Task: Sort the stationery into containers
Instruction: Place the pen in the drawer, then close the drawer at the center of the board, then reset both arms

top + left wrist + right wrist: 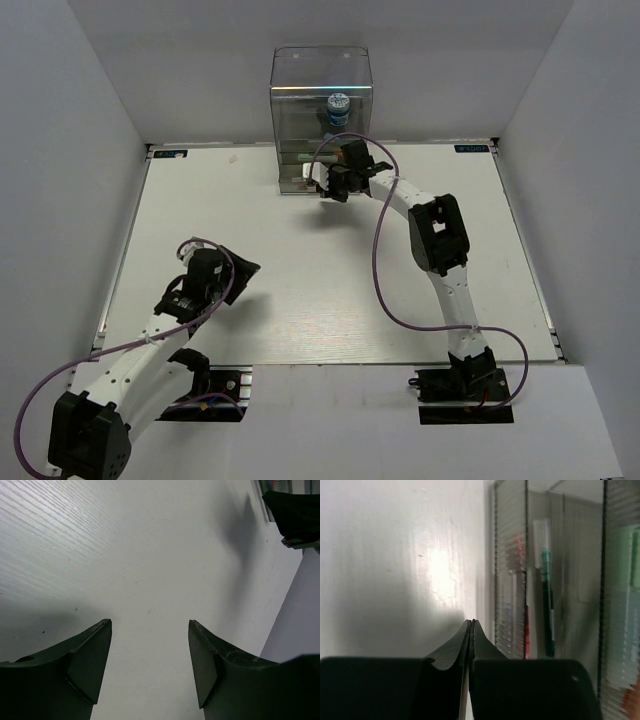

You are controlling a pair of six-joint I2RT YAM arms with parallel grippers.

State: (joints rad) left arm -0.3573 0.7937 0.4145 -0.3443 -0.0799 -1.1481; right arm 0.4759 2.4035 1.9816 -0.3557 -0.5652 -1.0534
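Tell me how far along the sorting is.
Done: pens sit inside the clear cabinet, the blue-white roll higher up. In hand: nothing; the right gripper is shut empty at the cabinet front, the left gripper open over bare table. Left: no loose stationery shows on the table.

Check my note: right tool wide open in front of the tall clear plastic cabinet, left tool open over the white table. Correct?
No: the right tool is shut, empty, as the right wrist view shows. It is in front of the tall clear plastic cabinet; the left tool is open over the white table.
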